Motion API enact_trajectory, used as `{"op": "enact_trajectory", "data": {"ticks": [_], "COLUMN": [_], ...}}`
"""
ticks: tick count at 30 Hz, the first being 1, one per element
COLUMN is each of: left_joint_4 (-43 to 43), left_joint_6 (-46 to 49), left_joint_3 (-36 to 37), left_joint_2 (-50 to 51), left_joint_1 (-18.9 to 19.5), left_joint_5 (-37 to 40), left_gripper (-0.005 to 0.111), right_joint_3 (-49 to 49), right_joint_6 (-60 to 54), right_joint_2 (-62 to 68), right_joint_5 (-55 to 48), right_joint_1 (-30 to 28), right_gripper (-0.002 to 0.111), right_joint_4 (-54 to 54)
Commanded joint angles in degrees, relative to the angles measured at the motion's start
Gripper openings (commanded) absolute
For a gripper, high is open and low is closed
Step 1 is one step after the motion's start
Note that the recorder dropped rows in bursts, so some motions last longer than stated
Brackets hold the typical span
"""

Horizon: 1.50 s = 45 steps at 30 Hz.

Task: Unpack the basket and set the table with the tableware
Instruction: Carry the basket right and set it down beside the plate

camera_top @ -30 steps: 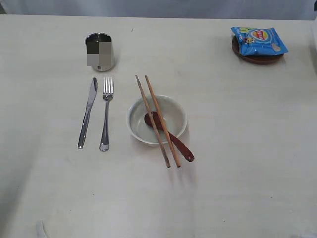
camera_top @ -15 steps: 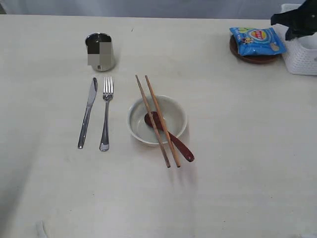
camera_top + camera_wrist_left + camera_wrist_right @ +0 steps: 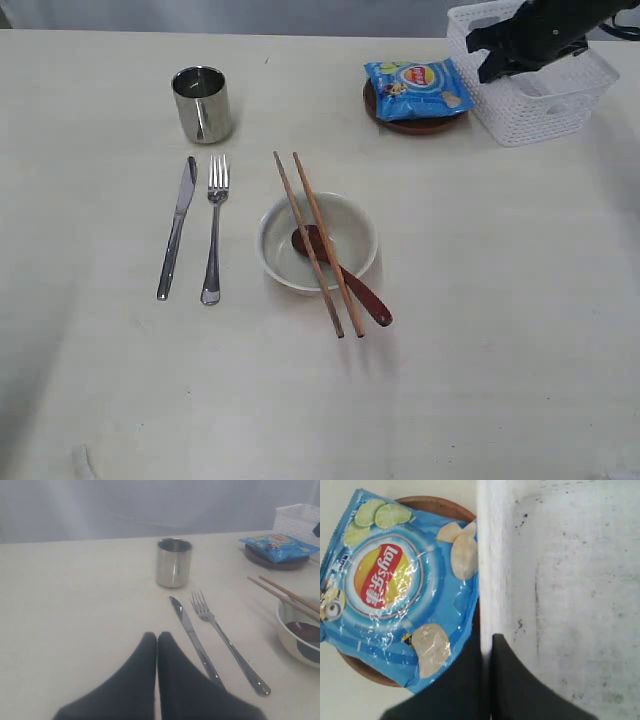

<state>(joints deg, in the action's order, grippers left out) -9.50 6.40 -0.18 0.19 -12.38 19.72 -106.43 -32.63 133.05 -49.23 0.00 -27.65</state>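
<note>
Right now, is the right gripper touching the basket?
Touching. The right wrist view shows the right gripper shut on the basket wall, with one finger on each side of it.

Black left pincer (image 3: 157, 636), tapered fingers (image 3: 180, 680)

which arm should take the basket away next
Right. The right end effector grips the basket wall; the left end effector is shut high over the table, far from it.
</note>
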Motion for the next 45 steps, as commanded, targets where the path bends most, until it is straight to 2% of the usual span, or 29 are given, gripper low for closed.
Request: {"op": "enact_trajectory", "data": {"ticks": [1, 10, 18, 22, 25, 29, 35, 45], "left_joint_4": [0.2, 0.2, 0.2, 0.2, 0.2, 0.2, 0.2, 0.2], "left_joint_6": [-0.1, -0.1, -0.2, -0.2, -0.2, -0.2, -0.2, -0.1], "left_joint_3": [0.2, 0.2, 0.2, 0.2, 0.2, 0.2, 0.2, 0.2], "left_joint_2": [-0.2, -0.2, -0.2, -0.2, -0.2, -0.2, -0.2, -0.2], "left_joint_1": [-0.3, -0.3, -0.3, -0.3, -0.3, -0.3, -0.3, -0.3], "left_joint_5": [-0.1, -0.1, -0.1, -0.1, -0.1, -0.1, -0.1, -0.1], "left_gripper": [0.0, 0.0, 0.0, 0.0, 0.0, 0.0, 0.0, 0.0], "right_joint_3": [0.6, 0.6, 0.6, 0.6, 0.6, 0.6, 0.6, 0.6], "right_joint_6": [-1.1, 0.6, 7.1, 27.3, 39.0, 44.1, 53.3, 55.3], "right_joint_2": [1.2, 1.2, 0.6, -3.1, -4.4, -4.5, -4.5, -4.4], "right_joint_5": [-5.5, -4.7, -3.6, 0.6, -0.5, -3.0, -7.0, -9.7], "right_joint_1": [3.7, 11.5, 13.4, 13.3, 13.3, 14.3, 17.4, 19.6], "right_gripper": [0.0, 0.0, 0.0, 0.0, 0.0, 0.0, 0.0, 0.0], "right_joint_4": [-2.3, -2.2, -1.5, 11.9, 12.6, 13.7, 25.6, 24.8]}}
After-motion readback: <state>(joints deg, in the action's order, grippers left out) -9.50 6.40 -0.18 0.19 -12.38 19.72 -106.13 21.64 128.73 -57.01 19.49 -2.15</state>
